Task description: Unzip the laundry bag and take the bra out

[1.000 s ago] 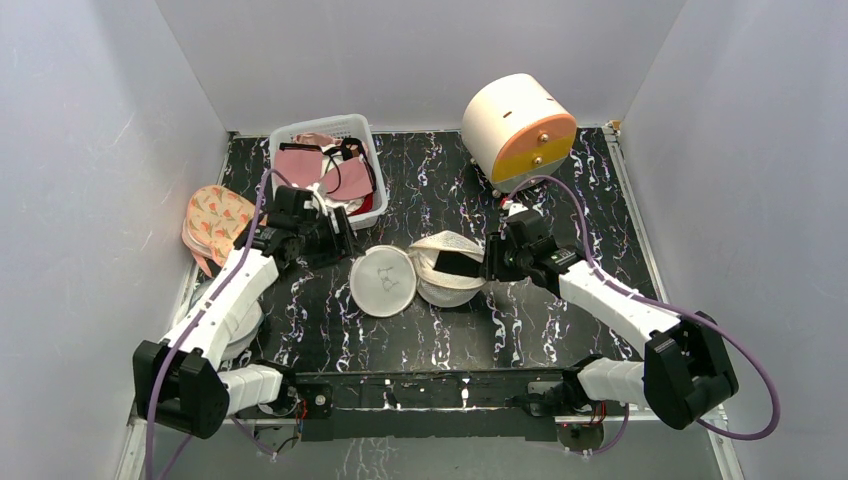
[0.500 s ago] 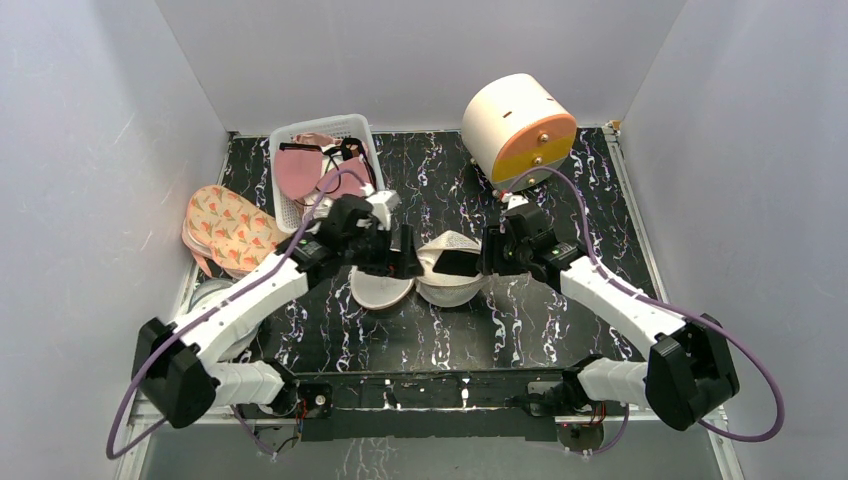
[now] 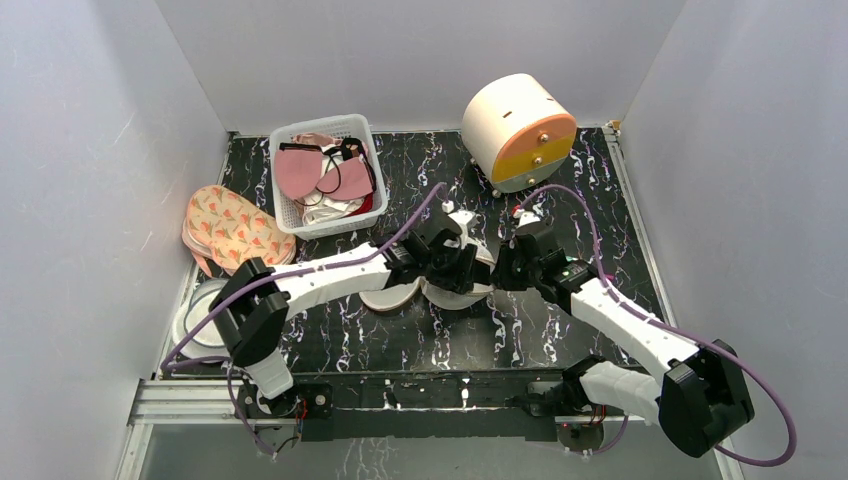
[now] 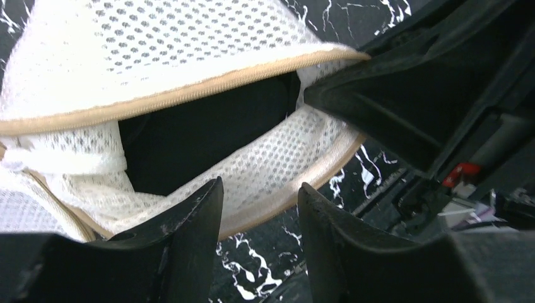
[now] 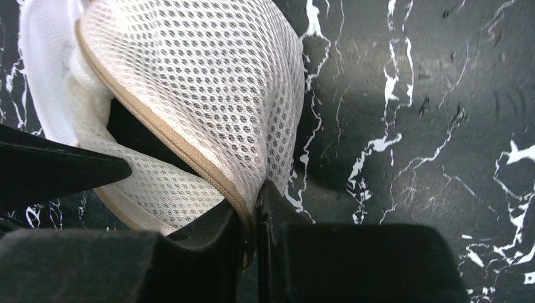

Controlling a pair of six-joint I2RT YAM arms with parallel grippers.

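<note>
Top external view: the white mesh laundry bag [image 3: 392, 296] lay at the middle of the black marbled desk [image 3: 330, 335], and both arms reached in to it from either side. My left hand [image 3: 450, 265] was at the bag's near right part, and my right hand [image 3: 503, 270] was just beside it, touching the bag's right edge. A white basket [image 3: 322, 176] of pink clothes stood at the back left, well apart from the bag.

Left wrist view: the fingers stood apart with nothing between them, their tips over the bag's lower lip. The bag gaped open, and black cloth [image 4: 202, 136] showed inside; I could not tell its shape.

Right wrist view: the fingers were pressed together on the bag's beige zipper edge [image 5: 158, 136], pinching it at the tips.
</note>
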